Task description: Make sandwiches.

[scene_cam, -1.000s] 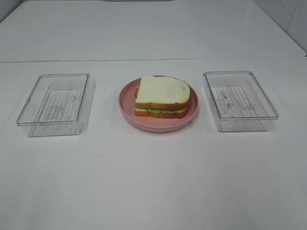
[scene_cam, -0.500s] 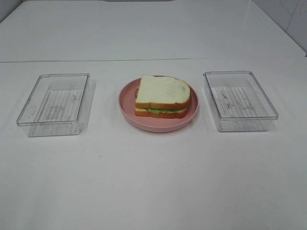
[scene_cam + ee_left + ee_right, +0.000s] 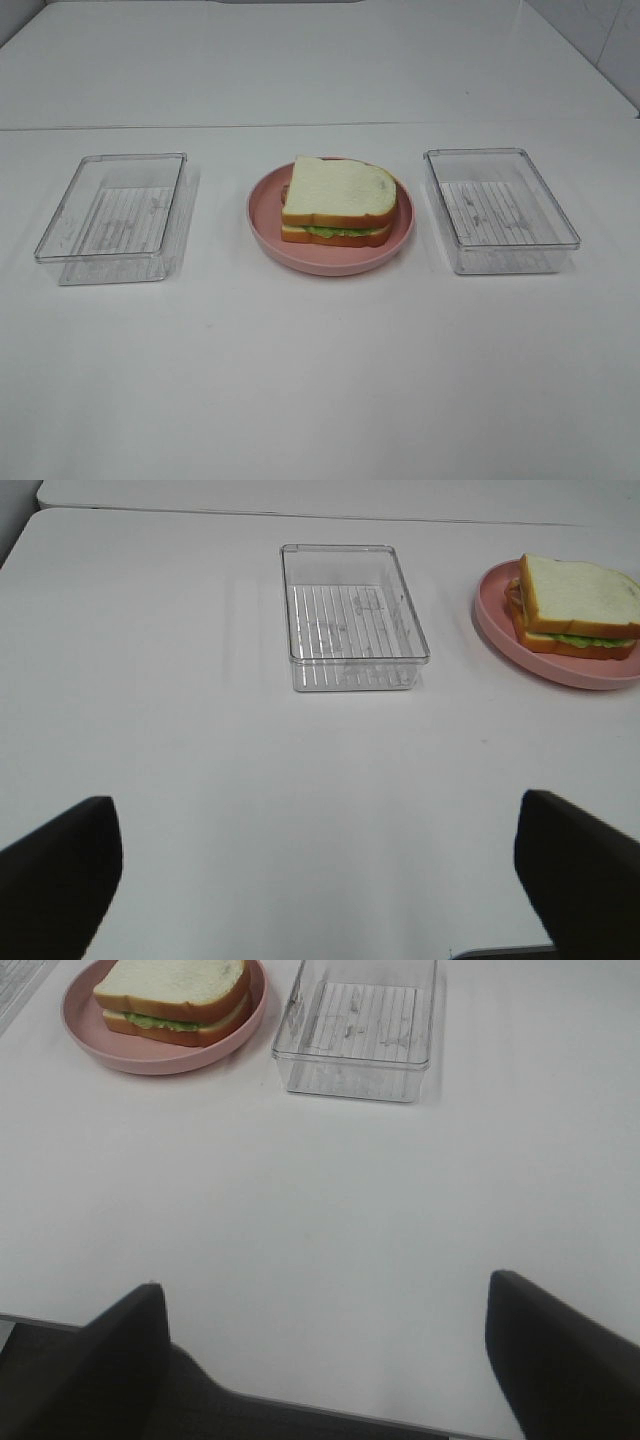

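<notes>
Between two clear trays (image 3: pixel 112 215) (image 3: pixel 500 208), the sandwich (image 3: pixel 337 203) fills its pink plate (image 3: pixel 330 258); both grippers (image 3: pixel 315 880) (image 3: pixel 325 1360) gape, holding nothing.

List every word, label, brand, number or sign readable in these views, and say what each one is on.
None: no readable text in any view.
The sandwich, the pink plate and the table carry no print.
The two clear trays show only ribbed floors and faint smudges, not lettering.

Smooth matt white table (image 3: pixel 320 380), two clear glossy ribbed-floor plastic trays (image 3: pixel 112 218) (image 3: pixel 500 210), matt round pink plate (image 3: pixel 300 255), foam-like toy bread sandwich (image 3: pixel 337 192)
</notes>
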